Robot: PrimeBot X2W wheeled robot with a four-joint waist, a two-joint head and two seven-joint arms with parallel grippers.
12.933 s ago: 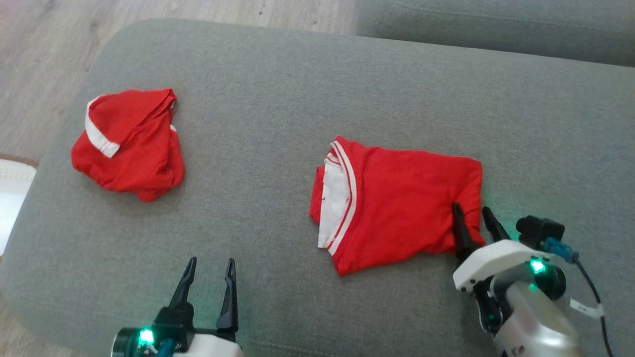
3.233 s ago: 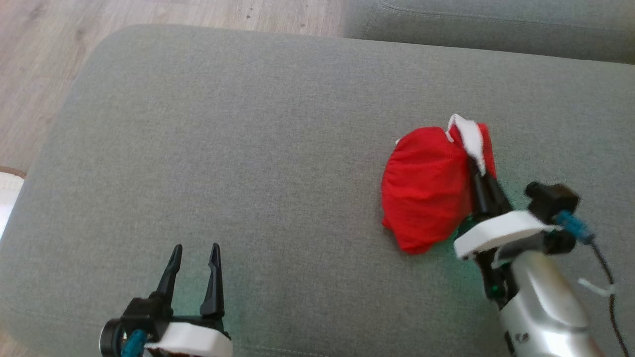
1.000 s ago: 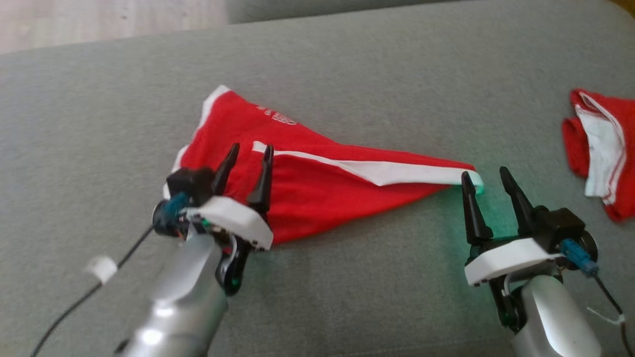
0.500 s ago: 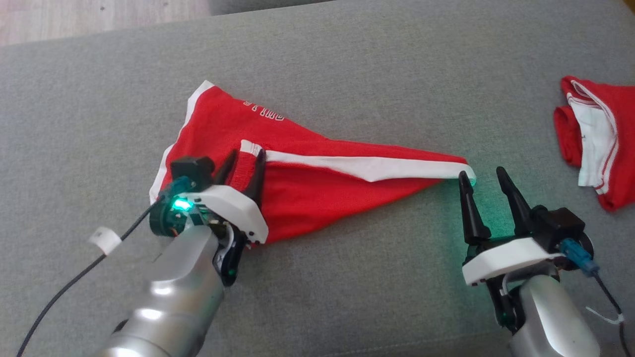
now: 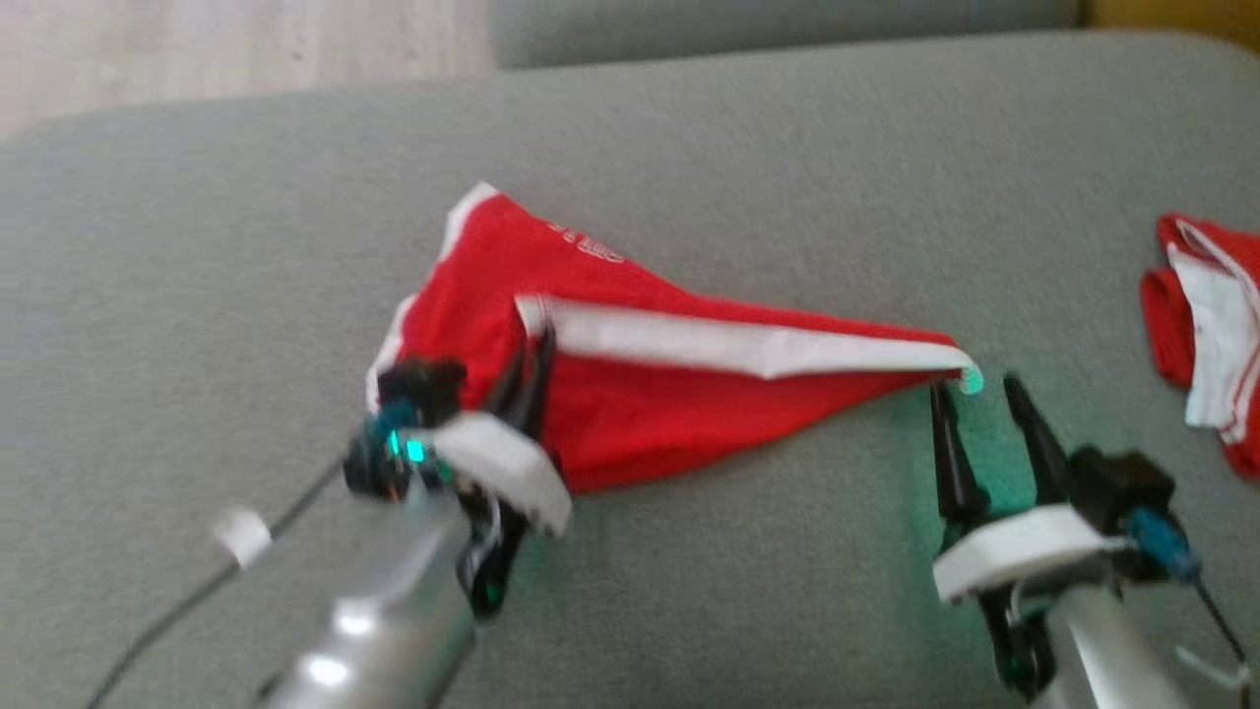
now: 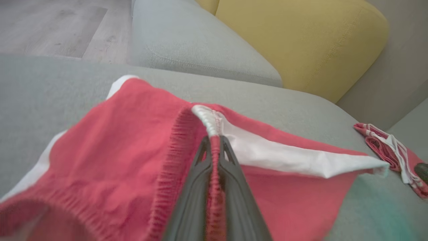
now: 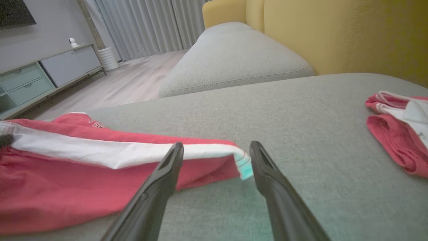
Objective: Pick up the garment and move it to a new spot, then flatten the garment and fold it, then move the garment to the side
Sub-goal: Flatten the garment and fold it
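Left gripper (image 6: 215, 143) has just clamped the red shorts' (image 5: 679, 418) waistband (image 6: 167, 167). Right gripper (image 7: 216, 147), open, straddles their far corner. Flattening looks ready to begin.

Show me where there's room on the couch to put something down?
Bare cushion lies left of the red shorts, behind them, and between them and the folded clothes. It's crowded in front, by the left gripper and right gripper.

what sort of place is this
Probably a home living room: the red garment is on a grey sofa seat with a yellow back cushion, and a low cabinet and long curtains stand beyond a wood floor.
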